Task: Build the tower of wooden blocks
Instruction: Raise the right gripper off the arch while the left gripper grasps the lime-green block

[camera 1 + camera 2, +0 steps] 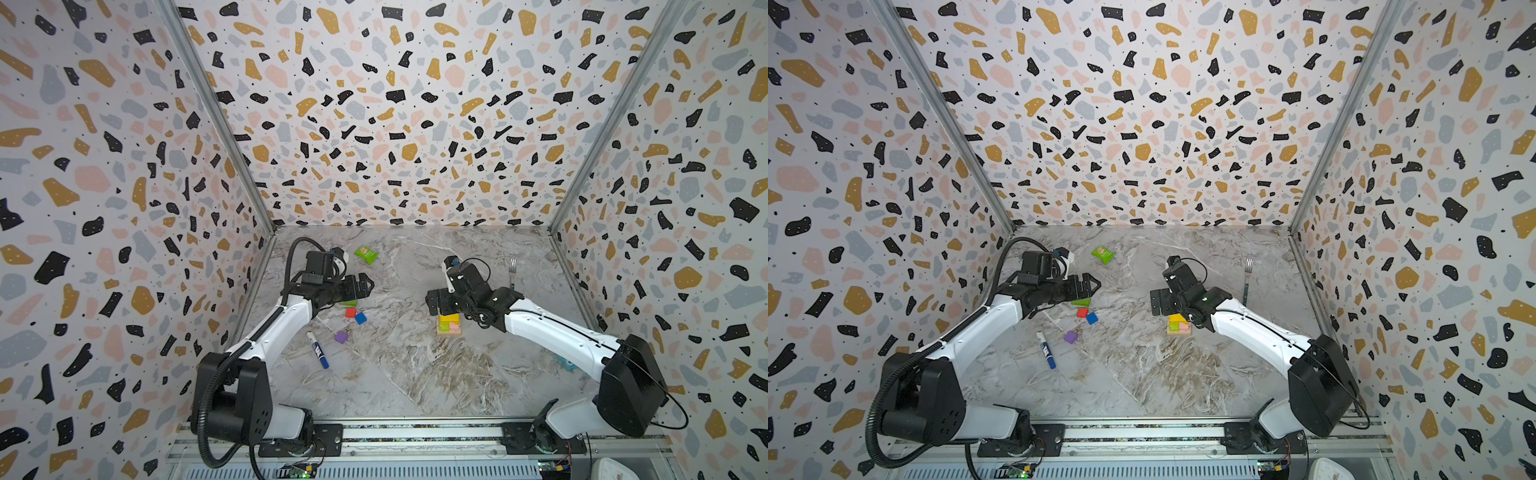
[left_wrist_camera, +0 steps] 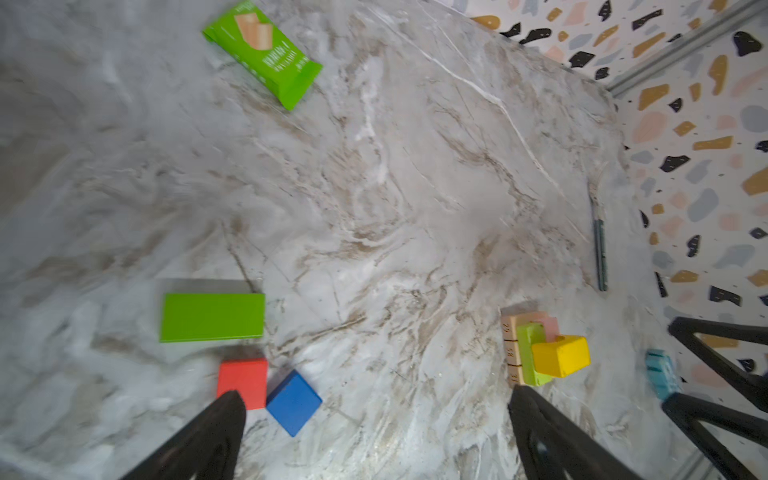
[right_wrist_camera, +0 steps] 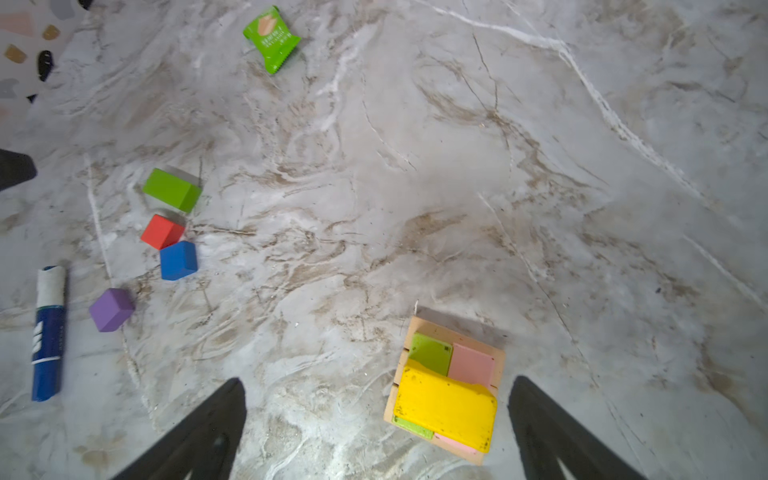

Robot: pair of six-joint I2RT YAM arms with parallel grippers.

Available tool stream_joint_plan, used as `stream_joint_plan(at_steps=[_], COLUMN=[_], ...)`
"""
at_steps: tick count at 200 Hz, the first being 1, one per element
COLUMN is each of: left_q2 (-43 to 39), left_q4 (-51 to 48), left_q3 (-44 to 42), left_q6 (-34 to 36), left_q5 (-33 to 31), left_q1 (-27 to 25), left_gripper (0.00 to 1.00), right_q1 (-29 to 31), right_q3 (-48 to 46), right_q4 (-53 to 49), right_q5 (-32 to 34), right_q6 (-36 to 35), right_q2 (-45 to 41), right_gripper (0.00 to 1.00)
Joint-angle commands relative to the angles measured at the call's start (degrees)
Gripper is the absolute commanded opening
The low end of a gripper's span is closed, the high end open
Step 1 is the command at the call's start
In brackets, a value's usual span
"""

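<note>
Marble table (image 1: 415,374), terrazzo walls (image 1: 395,104) on three sides. Right of centre, tower (image 1: 448,326), far part hidden in both top views under the right arm's wrist. From the right wrist view: lime bar (image 3: 431,353) and pink bar (image 3: 472,365) side by side on tan base (image 2: 509,351), yellow arch (image 3: 445,409) laid across both, topmost. Straight above it, right gripper (image 3: 376,379), jaws spread wide, holding nothing, arch below and between the fingers, untouched. On the left, left gripper (image 2: 376,390), equally wide, empty, hovering over loose blocks. Among those: green bar (image 2: 212,316), mostly covered by left gripper in both top views. Just beside it, red cube (image 2: 243,380), one fingertip overlapping it in the left wrist view, contact unclear. Corner to corner with red cube, blue cube (image 2: 294,402), touching or nearly. Nearer the front, purple cube (image 3: 111,309), apart from the rest. Close beside purple cube, marker (image 3: 49,332), not touching. Far back, packet (image 3: 271,39), well apart from blocks. Near the right wall, fork (image 1: 513,272), beyond the right arm. Small teal item (image 2: 660,374) by the right arm, kind unclear.
</note>
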Motion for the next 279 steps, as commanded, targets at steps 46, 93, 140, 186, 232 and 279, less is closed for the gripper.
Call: stream_joint_plan(at_steps=[46, 93, 140, 186, 232, 279], left_q2=[7.32, 13.72, 19.73, 24.16, 27.61, 30.16], left_q4=[-10.39, -14.21, -16.58, -17.19, -17.38, -17.52], left_q3=[6.51, 10.95, 15.22, 18.05, 19.23, 20.26], left_q6=[8.79, 10.91, 10.89, 9.62, 8.87, 7.81], left_q5=[-14.1, -18.26, -20.73, -21.08, -21.34, -23.31], left_q1=[-0.26, -0.46, -1.44, -2.34, -3.13, -3.27], left_gripper=[1.0, 0.98, 0.92, 0.91, 0.89, 0.85], right_q1=[-3.64, -5.4, -6.4, -7.32, -8.32, -8.85], right_q3=[0.37, -1.42, -3.76, -5.04, -5.99, -6.29], right_q4=[2.6, 3.56, 4.51, 4.62, 4.5, 4.54], right_q5=[-6.93, -10.27, -12.31, -13.47, -14.43, -15.91], right_q6=[-3.67, -3.31, -3.15, -3.19, -3.5, -3.67], right_q2=[-3.84, -5.08, -6.53, -7.8, -8.87, -9.29], right_gripper=[0.99, 0.98, 0.98, 0.98, 0.98, 0.97])
